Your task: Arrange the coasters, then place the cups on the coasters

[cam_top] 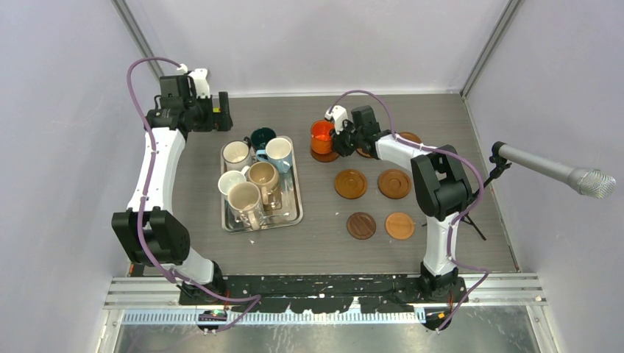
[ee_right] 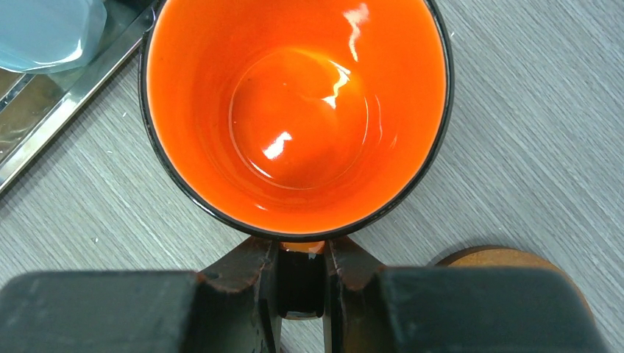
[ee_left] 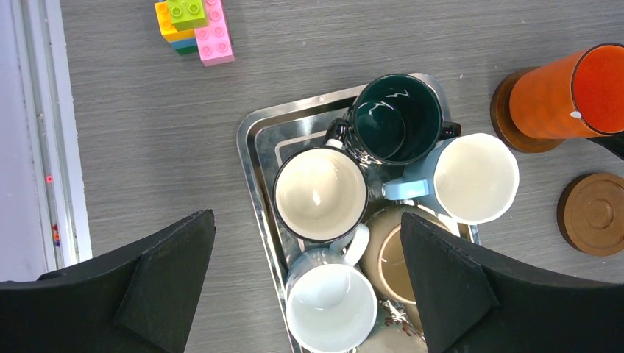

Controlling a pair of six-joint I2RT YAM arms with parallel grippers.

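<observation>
My right gripper [cam_top: 340, 136] [ee_right: 300, 254] is shut on the handle of the bright orange cup [cam_top: 321, 135] [ee_right: 294, 110] [ee_left: 563, 92]. The cup stands upright on a dark brown coaster [cam_top: 324, 156] [ee_left: 504, 114] at the back middle. Other coasters lie bare on the table: two [cam_top: 351, 184] [cam_top: 394, 184] in a middle row, a darker one [cam_top: 361, 225] and an orange-tan one [cam_top: 399, 225] nearer, and one [cam_top: 409, 137] [ee_left: 592, 213] behind the right arm. Several cups crowd the silver tray [cam_top: 296, 215] [ee_left: 254, 147]: dark green [ee_left: 394, 118], light blue [ee_left: 471, 176], beige [ee_left: 320, 193], white [ee_left: 330, 305]. My left gripper [cam_top: 221, 110] [ee_left: 309, 287] hangs open beyond the tray's back left corner.
A stack of toy bricks [ee_left: 195, 29] lies on the table far left of the tray. A microphone [cam_top: 559, 170] pokes out past the table's right edge. Walls close the table at the back and both sides.
</observation>
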